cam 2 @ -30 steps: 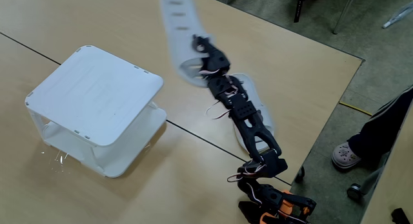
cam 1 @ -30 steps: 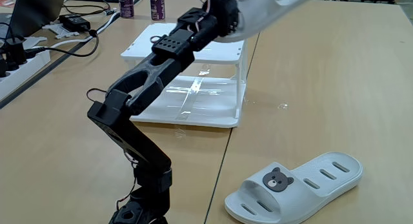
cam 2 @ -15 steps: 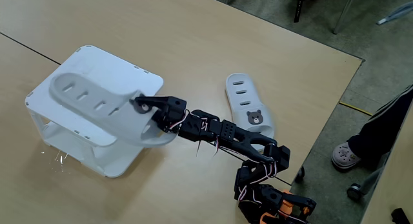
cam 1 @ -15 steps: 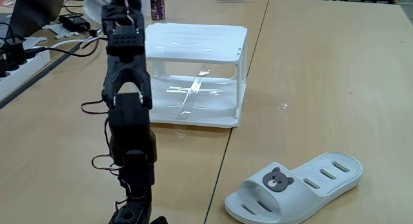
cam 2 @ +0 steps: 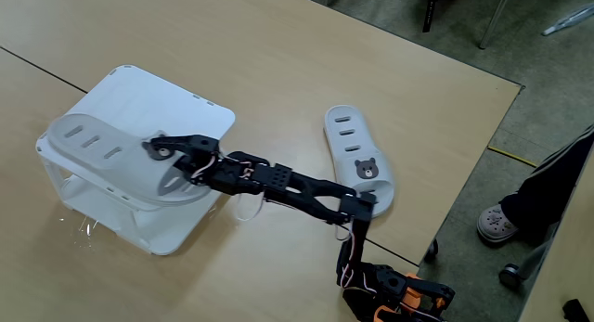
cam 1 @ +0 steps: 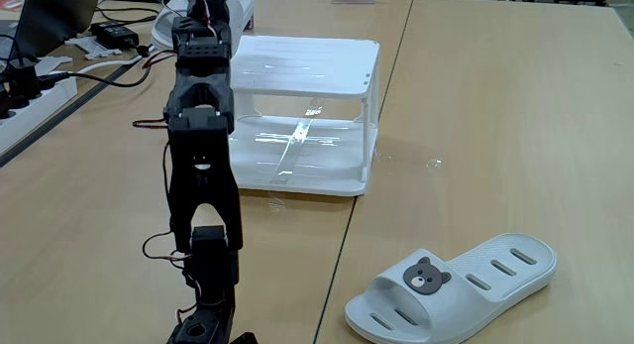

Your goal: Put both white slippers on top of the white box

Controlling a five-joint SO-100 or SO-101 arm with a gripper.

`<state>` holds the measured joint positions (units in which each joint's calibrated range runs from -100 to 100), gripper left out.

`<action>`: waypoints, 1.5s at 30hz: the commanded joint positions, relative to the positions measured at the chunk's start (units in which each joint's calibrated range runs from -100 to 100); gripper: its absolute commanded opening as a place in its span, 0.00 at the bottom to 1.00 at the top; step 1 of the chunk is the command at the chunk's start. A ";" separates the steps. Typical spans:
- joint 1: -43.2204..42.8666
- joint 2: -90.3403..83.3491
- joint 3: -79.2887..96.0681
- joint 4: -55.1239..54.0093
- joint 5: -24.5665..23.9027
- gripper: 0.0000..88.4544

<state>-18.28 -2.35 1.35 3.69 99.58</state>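
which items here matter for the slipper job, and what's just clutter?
Job items:
- slipper over the rack, pincer at it
- second slipper on the table
- white box

Clutter:
- power strip and cables
- black adapter
- two cans behind the box
- person's foot on the floor

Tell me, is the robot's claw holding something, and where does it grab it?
Yes. The claw grips one white slipper by its strap end, over the white box.
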 commanded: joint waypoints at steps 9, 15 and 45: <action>4.38 25.45 -39.82 -0.41 0.42 0.01; 3.80 29.32 -41.99 -0.41 0.42 0.01; 3.97 32.09 -41.81 5.89 0.42 0.29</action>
<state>-14.53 33.36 -35.76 8.50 99.58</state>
